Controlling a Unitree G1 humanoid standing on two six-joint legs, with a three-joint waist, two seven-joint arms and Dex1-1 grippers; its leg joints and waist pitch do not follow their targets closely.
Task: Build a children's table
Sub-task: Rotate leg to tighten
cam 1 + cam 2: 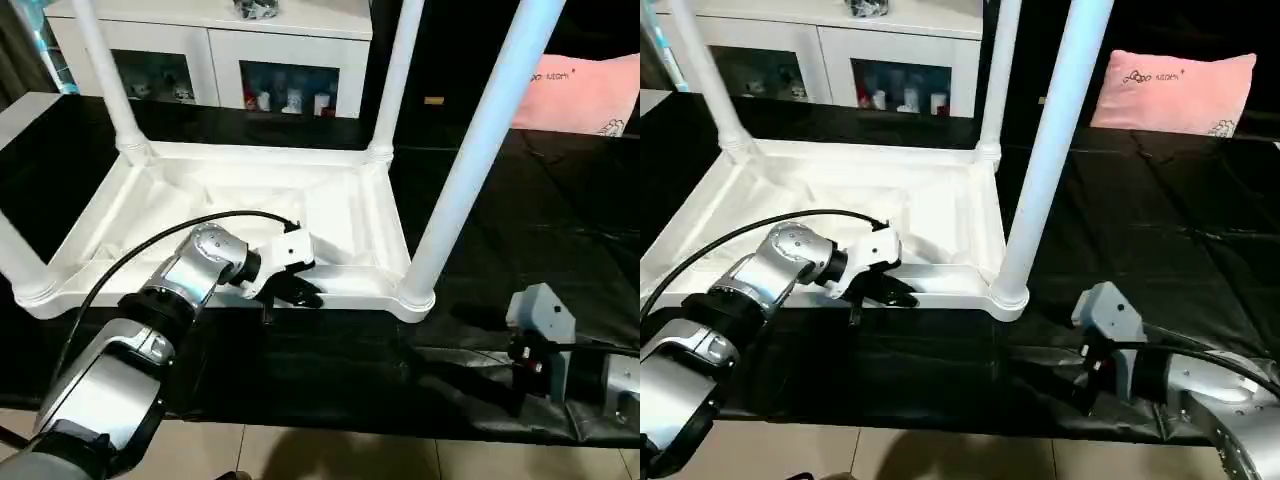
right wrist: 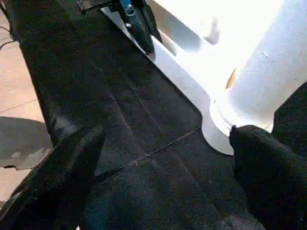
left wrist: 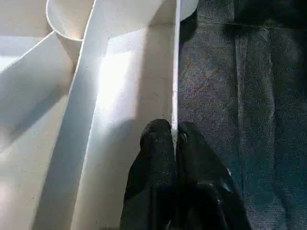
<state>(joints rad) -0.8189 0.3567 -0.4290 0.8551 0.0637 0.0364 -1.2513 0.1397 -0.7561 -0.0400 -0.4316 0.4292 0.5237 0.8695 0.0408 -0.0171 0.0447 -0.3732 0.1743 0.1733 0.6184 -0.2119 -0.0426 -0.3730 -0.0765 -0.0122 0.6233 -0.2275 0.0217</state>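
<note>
Tabletop lies upside down on the black-covered bench, ribbed underside up, filling the left-center of the head view. Four legs stand in the corner sockets: near-right leg rises toward the upper right of the frame, far-right leg at top center, far-left leg at upper left, near-left leg at the left edge.

Left tool sits at lower center, clenched on the tabletop's near rim (wrist view shows the thin white edge pinched between the two black fingers). A black cable loops over the forearm.

Right tool is at the lower right of the head view, released and spread wide, fingers well apart over the black cloth, near the near-right corner socket but not touching it.

White glass-door cabinet runs along the top of the frame behind the bench; pink cushion at upper right.
</note>
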